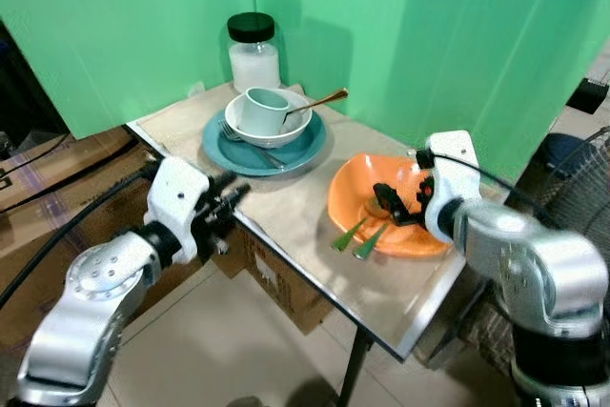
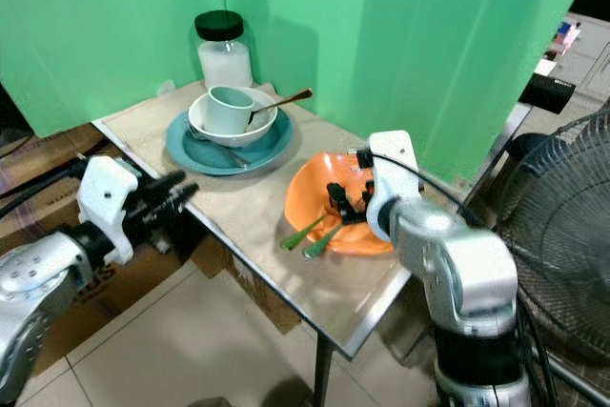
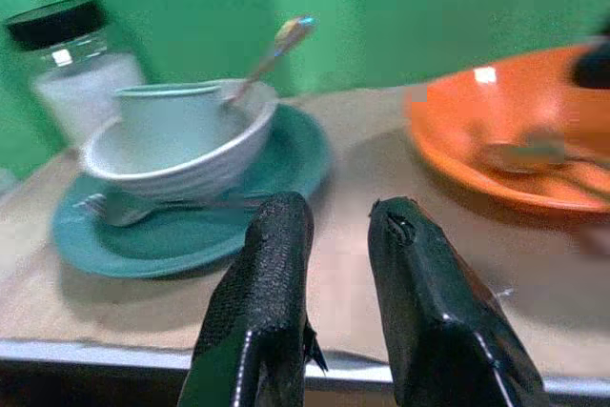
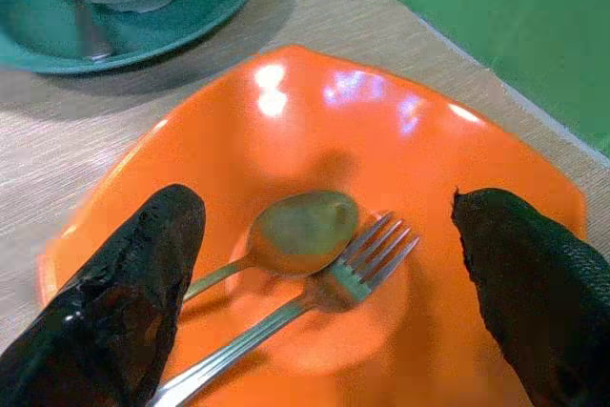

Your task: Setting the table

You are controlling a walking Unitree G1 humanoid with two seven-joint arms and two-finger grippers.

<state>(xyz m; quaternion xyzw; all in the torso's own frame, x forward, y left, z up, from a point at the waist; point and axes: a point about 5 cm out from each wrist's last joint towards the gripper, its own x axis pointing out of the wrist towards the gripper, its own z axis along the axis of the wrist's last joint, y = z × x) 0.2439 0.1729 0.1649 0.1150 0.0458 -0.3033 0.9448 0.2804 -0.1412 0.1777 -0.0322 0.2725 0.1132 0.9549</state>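
right end effector point(image 4: 324, 264) hovering low over the orange plate point(image 1: 355, 178), fingers point(image 4: 124, 283) spread wide apart, nothing held. green-handled spoon point(image 4: 303, 226) and fork point(image 4: 367, 264) lying side by side in the plate's well, touching or nearly so, handles running out over the near rim toward the tabletop point(image 1: 286, 207) edge. step in hand, by the look of it: picking cutlery out of the plate to lay beside it.

to do it well: best to drop straight down and straddle one handle only, likely the fork's, away from where the heads crowd each other. closing across the thin handle, not along it. shallow curved plate may let the piece slide, so slow squeeze, then lift clear of the rim before moving sideways.

left end effector point(image 3: 329, 274) at the near-left tabletop edge, fingers a little apart, empty, aimed at the teal plate point(image 1: 305, 152) carrying the white bowl point(image 1: 297, 126), cup point(image 1: 263, 110), gold-handled spoon point(image 1: 319, 100) and another fork point(image 1: 250, 145). jar point(image 1: 254, 52) behind, near the green backdrop point(image 1: 429, 35).
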